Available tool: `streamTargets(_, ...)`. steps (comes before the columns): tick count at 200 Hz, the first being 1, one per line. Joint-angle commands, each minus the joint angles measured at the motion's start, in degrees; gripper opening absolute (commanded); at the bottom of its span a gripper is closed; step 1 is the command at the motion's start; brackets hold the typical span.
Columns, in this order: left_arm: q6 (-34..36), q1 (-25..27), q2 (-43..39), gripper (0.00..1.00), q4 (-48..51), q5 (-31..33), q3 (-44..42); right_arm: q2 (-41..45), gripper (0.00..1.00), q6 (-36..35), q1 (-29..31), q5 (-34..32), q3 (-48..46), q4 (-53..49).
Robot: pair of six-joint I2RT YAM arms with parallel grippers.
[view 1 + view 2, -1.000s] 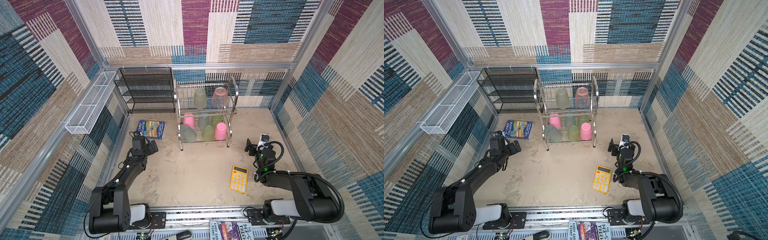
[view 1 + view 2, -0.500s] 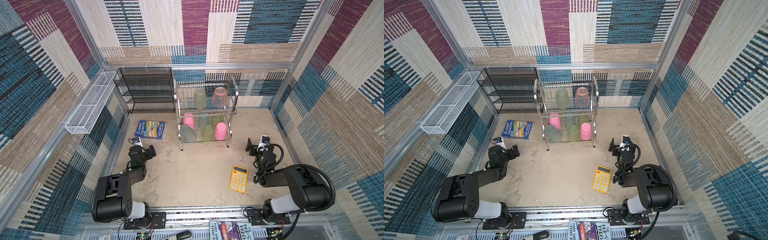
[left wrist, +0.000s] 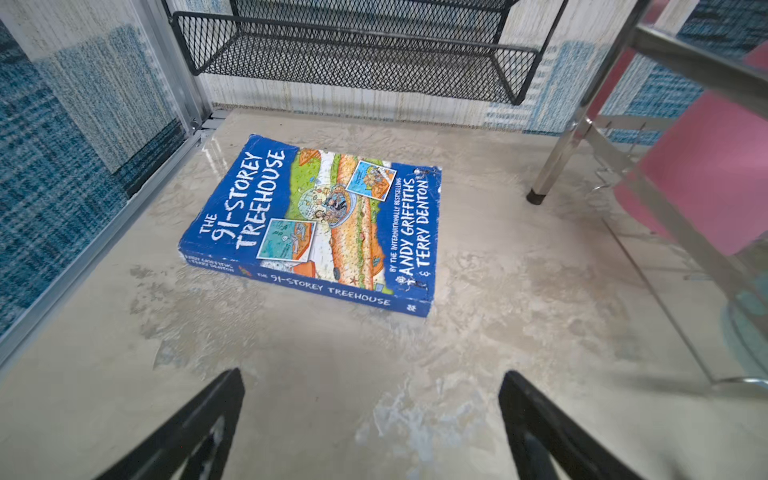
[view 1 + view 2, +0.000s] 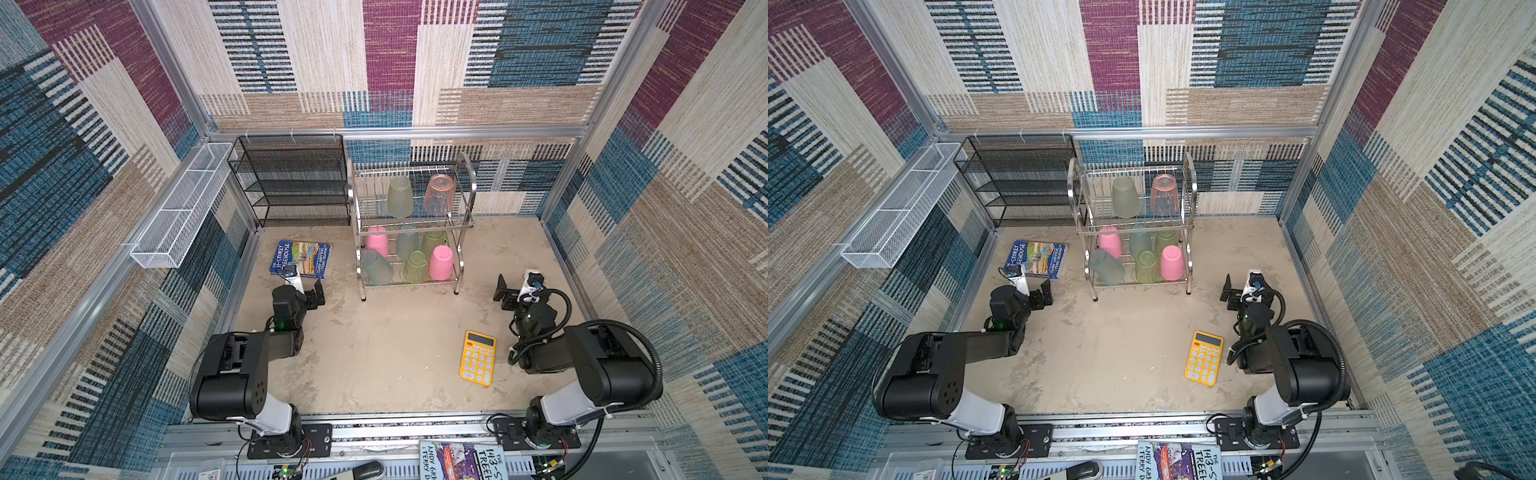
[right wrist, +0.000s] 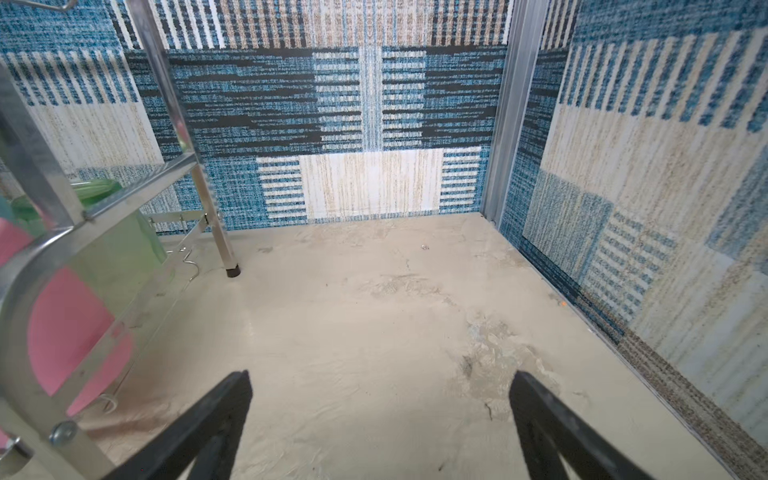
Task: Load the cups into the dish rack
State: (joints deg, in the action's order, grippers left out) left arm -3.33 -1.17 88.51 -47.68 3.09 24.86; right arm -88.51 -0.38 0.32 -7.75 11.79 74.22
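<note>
The left arm reaches slightly farther forward than a second ago; its left gripper [image 4: 305, 286] gapes empty, book [image 4: 301, 259] at its 12 o'clock. The cups [image 4: 440, 262] sit unmoved in the dish rack [image 4: 415, 227], two above, six below. At the rack's 4 o'clock, the right gripper [image 4: 516, 286] stands open, empty.

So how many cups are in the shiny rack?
8, all in the dish rack. Top tier: top green cup, salmon cup. Bottom tier: back pink cup, back teal cup, back green cup, front teal cup, front green cup, front pink cup. More could hide behind.
</note>
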Motion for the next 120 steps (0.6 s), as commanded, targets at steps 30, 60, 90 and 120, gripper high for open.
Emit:
streamTargets(30,2.08,0.1,-0.4,0.99,0.85,2.61,-0.53,0.5,1.0,0.38,-0.05,2.33,-0.49,0.87)
streamTargets(60,2.23,0.03,-0.32,0.99,-0.03,2.53,-0.87,0.58,1.0,0.37,-0.01,2.4,-0.52,0.72)
streamTargets(90,2.19,0.03,-0.33,0.99,0.16,2.53,-0.87,0.61,1.0,0.38,-0.04,2.47,-0.36,0.48)
streamTargets(120,2.19,0.07,-0.33,0.99,0.2,2.49,-0.87,0.59,1.0,0.38,-0.05,2.47,-0.42,0.49)
